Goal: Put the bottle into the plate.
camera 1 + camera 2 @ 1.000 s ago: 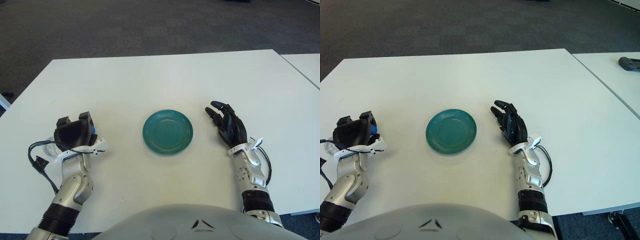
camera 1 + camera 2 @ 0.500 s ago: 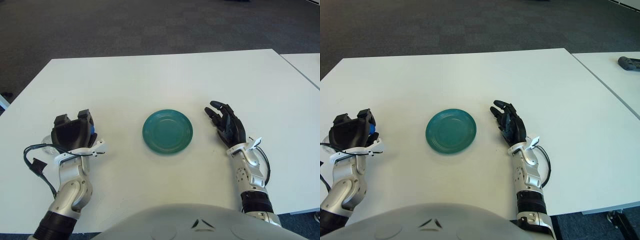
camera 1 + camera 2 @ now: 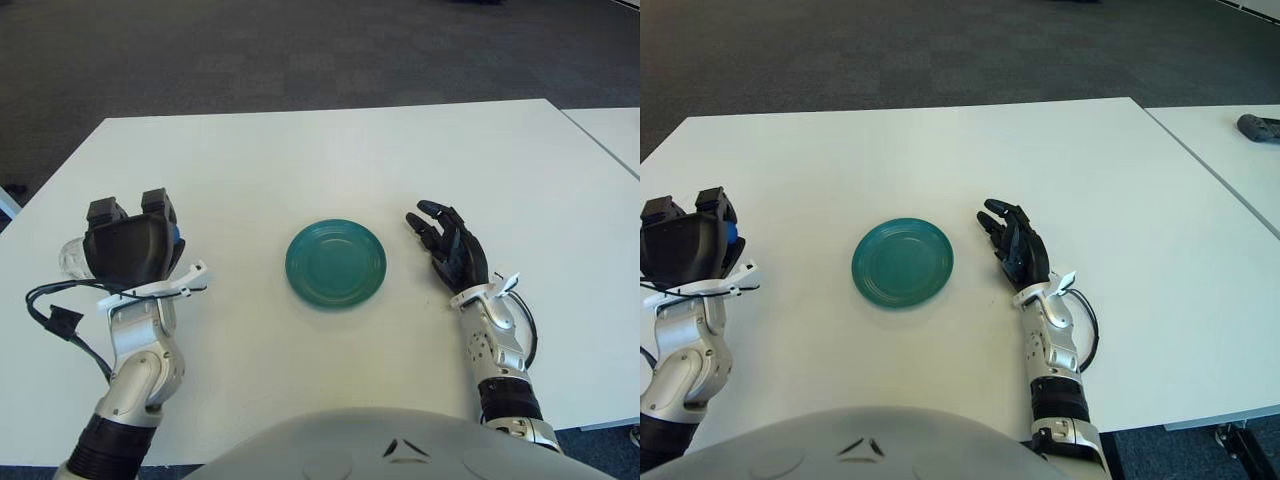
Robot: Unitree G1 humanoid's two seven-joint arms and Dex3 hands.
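White table (image 3: 330, 160) carries a round teal plate (image 3: 335, 263) between both hands. Left hand (image 3: 130, 245) clenches a clear plastic bottle with blue cap (image 3: 75, 257), left of the plate. Right hand (image 3: 452, 250) shows right of the plate, fingers relaxed.

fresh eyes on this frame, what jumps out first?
The round teal ceramic plate sits alone at the middle of the white table, nothing in it. The left hand is raised at the table's left side, closed around a clear plastic bottle with a blue cap that it mostly hides. The right hand shows right of the plate, fingers spread, idle.
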